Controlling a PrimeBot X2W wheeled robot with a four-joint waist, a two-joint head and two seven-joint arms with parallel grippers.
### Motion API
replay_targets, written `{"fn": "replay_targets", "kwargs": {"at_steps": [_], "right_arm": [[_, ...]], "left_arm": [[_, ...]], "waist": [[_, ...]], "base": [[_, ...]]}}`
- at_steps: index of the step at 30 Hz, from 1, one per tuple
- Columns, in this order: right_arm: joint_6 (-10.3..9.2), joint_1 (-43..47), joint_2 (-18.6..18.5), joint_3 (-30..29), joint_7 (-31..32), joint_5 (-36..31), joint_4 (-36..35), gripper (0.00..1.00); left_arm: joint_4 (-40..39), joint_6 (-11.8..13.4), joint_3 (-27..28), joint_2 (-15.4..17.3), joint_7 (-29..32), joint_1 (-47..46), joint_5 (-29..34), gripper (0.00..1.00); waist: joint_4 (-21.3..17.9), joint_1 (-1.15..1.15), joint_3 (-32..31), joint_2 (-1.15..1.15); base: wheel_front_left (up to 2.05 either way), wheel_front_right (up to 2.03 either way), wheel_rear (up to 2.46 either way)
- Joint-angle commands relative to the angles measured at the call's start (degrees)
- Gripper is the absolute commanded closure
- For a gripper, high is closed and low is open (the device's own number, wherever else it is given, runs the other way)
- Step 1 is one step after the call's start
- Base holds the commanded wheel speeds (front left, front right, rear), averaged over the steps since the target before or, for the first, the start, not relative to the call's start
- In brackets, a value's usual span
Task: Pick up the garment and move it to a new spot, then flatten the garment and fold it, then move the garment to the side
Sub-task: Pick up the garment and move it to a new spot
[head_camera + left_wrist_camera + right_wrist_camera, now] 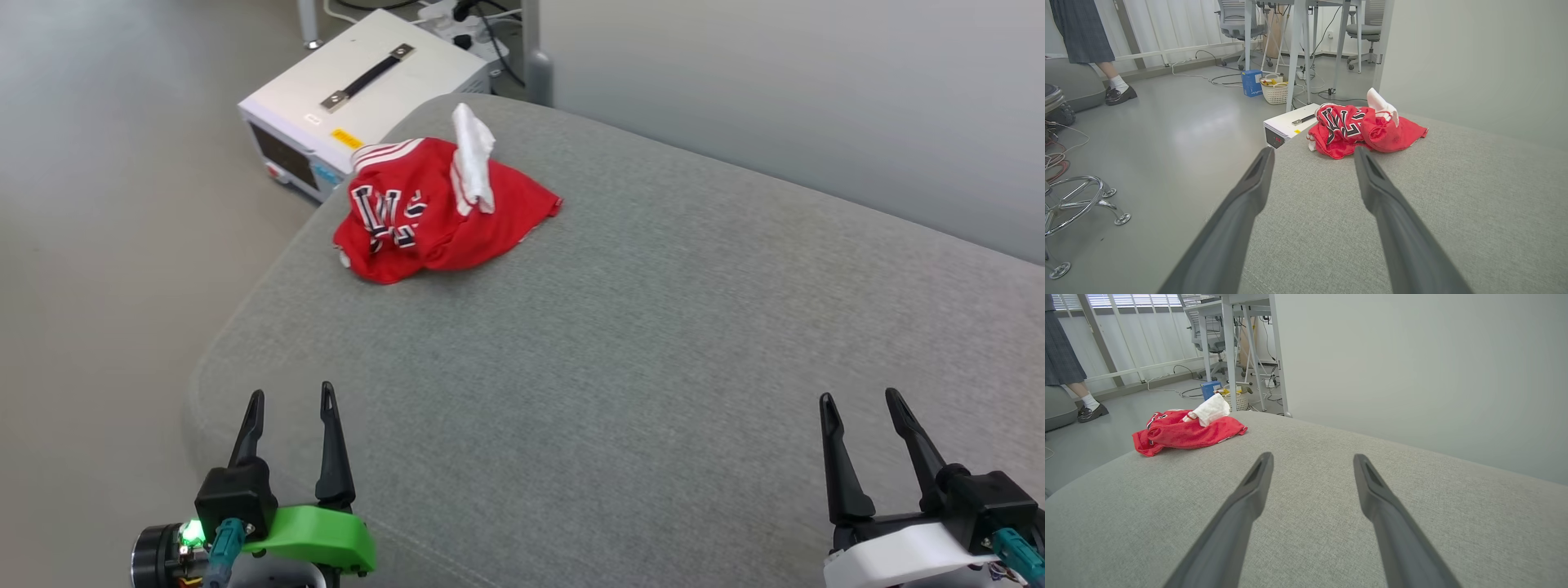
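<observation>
Crumpled garment (433,216), red with a white sleeve (473,159) standing up, heaped at the far left edge of the grey upholstered pad (637,367), near its rounded far corner. A white box (367,73) sits on the floor (98,245) just beyond that edge. Left gripper (292,390) and right gripper (859,395) hover at the near edge, well apart from the garment, fingers spread, holding nothing.

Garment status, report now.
Left gripper, right gripper: jaws open, empty. Garment crumpled at far left edge of cushion, untouched. White box on floor just beyond.
</observation>
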Motion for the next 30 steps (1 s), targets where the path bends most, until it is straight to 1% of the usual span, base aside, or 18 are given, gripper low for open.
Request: {"fn": "replay_targets", "kwargs": {"at_steps": [1, 7, 12, 13, 17, 23, 27, 30], "right_arm": [[-0.05, -0.4, -0.1, 0.1, -0.5, -0.2, 0.1, 0.0], [-0.05, -0.5, -0.1, 0.4, -0.5, -0.2, 0.3, 0.0], [-0.05, -0.6, -0.1, 0.8, -0.5, -0.2, 0.3, 0.0], [-0.05, -0.6, -0.1, 0.8, -0.5, -0.3, 0.3, 0.0], [-0.05, -1.1, -0.1, 1.1, -0.5, -1.0, 0.2, 0.0], [-0.05, -3.2, -0.1, 1.4, -0.5, -3.1, -0.6, 0.0], [-0.05, -5.0, -0.1, 1.3, -0.5, -4.7, -1.7, 0.0], [-0.05, -6.3, -0.1, 1.3, -0.5, -6.0, -2.7, 0.0]], "left_arm": [[0.2, 0.4, 0.1, -0.2, -0.3, -0.5, -0.2, 0.0], [0.3, 0.5, 0.3, -0.2, -0.3, 0.1, -0.6, 0.0], [0.3, 0.4, 1.4, -0.2, -0.3, -0.2, -1.3, 0.0], [0.4, 0.0, 2.1, -0.2, -0.3, -0.6, -1.2, 0.0], [1.3, -3.1, 5.5, 0.8, -0.3, -4.8, -0.8, 0.0], [3.6, -8.6, 10.0, 4.9, -0.3, -15.2, -0.6, 0.0], [5.6, -10.9, 12.8, 7.2, -0.3, -24.0, -2.1, 0.0], [8.6, -12.0, 14.5, 8.9, -0.3, -30.5, -4.0, 0.0]], "waist": [[2.9, 0.0, 0.1, 0.0], [4.4, 0.0, -0.1, 0.0], [4.1, 0.0, 0.1, 0.0], [3.8, 0.0, 0.2, 0.0], [2.3, 0.0, 1.1, 0.0], [-1.9, 0.0, 4.5, 0.0], [-4.9, 0.0, 8.1, 0.0], [-7.0, 0.0, 10.9, 0.0]], "base": [[0.0, 0.0, 0.0], [0.0, 0.0, 0.0], [0.0, 0.0, 0.0], [0.0, 0.0, 0.0], [0.0, 0.0, 0.0], [0.0, 0.0, 0.0], [0.0, 0.0, 0.0], [0.0, 0.0, 0.0]]}}
